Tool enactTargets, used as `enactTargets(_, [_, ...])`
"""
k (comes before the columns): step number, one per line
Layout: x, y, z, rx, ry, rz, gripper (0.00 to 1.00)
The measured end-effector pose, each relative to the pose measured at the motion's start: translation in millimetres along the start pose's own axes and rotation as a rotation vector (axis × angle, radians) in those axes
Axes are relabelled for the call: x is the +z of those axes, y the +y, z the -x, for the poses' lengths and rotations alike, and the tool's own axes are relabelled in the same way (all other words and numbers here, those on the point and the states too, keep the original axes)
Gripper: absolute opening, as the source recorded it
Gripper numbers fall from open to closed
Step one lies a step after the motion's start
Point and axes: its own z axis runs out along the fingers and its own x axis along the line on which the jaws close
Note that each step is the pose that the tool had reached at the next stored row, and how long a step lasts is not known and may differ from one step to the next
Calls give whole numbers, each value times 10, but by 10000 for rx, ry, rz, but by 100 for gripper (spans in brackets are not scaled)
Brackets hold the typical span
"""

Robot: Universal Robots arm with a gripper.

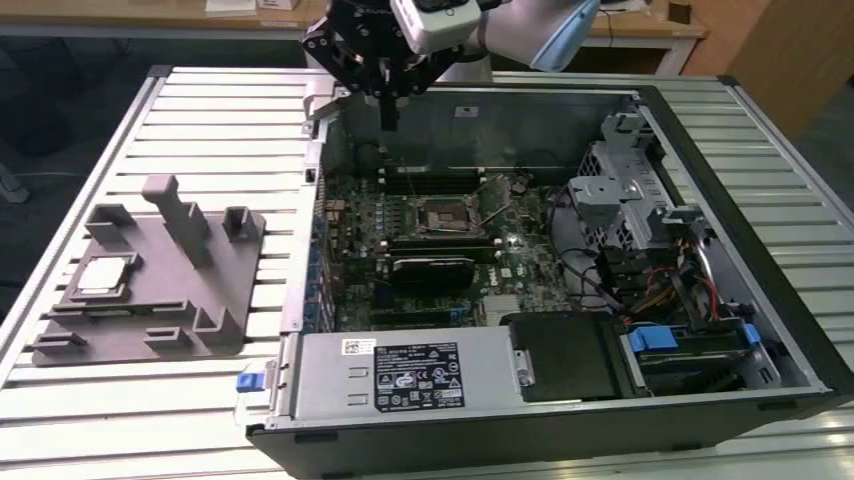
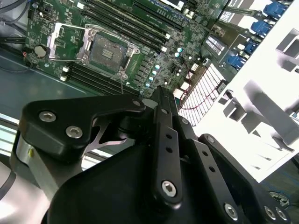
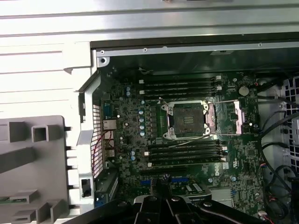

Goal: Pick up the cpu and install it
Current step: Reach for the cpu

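The cpu [image 1: 104,275], a pale silver square, lies flat on the grey fixture [image 1: 200,300] on the table, at the exterior view's left of the computer case. My gripper [image 1: 388,118] hangs over the far wall of the case, well away from the cpu. Its black fingers [image 2: 159,100] are closed together with nothing between them. The motherboard socket [image 1: 441,215] [image 2: 106,50] [image 3: 187,121] sits in the middle of the board. Its metal retention frame [image 3: 239,116] is flipped open beside it.
The open case [image 1: 747,250] lies on a slatted metal table [image 1: 200,110]. The power supply [image 1: 400,375] sits at the near end, and a drive cage [image 1: 621,190] and cables [image 1: 667,290] at the exterior view's right. Memory sticks [image 3: 180,85] flank the socket. Fixture posts [image 1: 171,205] rise near the cpu.
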Motion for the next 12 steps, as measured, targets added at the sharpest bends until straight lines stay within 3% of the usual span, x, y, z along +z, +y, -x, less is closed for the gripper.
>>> enactTargets(6, [-3,-6,-85,-2,0,-1,11])
enactTargets(12, [-6,-17,-224,-2,-1,-1,11])
